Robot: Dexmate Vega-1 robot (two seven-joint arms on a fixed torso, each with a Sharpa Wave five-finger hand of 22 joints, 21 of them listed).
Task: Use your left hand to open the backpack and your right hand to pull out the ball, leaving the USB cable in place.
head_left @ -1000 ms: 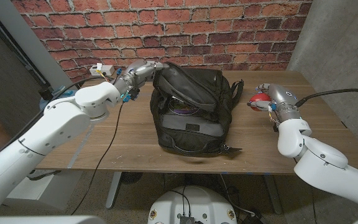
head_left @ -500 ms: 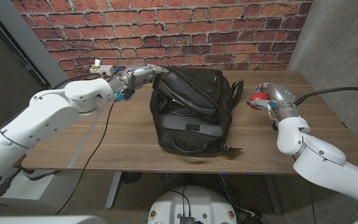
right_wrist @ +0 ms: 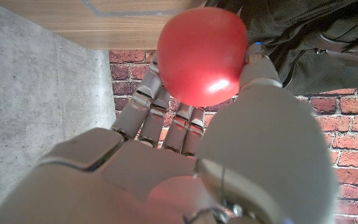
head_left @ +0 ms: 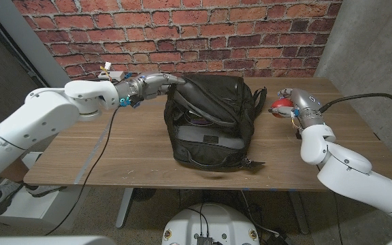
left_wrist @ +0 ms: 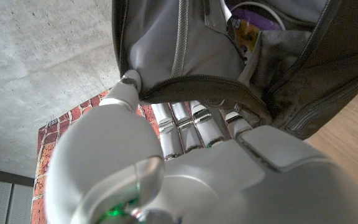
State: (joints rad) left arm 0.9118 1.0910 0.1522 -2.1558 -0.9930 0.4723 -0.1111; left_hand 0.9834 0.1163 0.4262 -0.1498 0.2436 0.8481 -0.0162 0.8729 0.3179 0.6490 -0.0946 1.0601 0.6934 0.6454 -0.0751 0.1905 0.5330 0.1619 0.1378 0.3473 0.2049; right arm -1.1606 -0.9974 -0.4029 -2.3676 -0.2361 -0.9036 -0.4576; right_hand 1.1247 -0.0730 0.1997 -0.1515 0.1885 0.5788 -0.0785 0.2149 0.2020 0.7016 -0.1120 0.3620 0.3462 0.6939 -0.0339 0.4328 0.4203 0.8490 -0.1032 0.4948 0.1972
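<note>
My left robot hand (head_left: 152, 83) grips the black backpack (head_left: 209, 119) flap, keeping it open; my right robot hand (head_left: 292, 103) grasps the red ball (head_left: 281, 108), out at backpack's 3 o'clock above worktop (head_left: 135, 156)

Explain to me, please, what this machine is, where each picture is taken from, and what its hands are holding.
It is a robot with two white arms, each ending in a hand, standing at a wooden table. The wide picture comes from a camera on its head; the other two come from cameras on its wrists, looking along each hand. A black backpack lies on the table. The left hand grips the backpack's opened flap, holding it open. The right hand holds a red ball beside the backpack, outside it.
</note>
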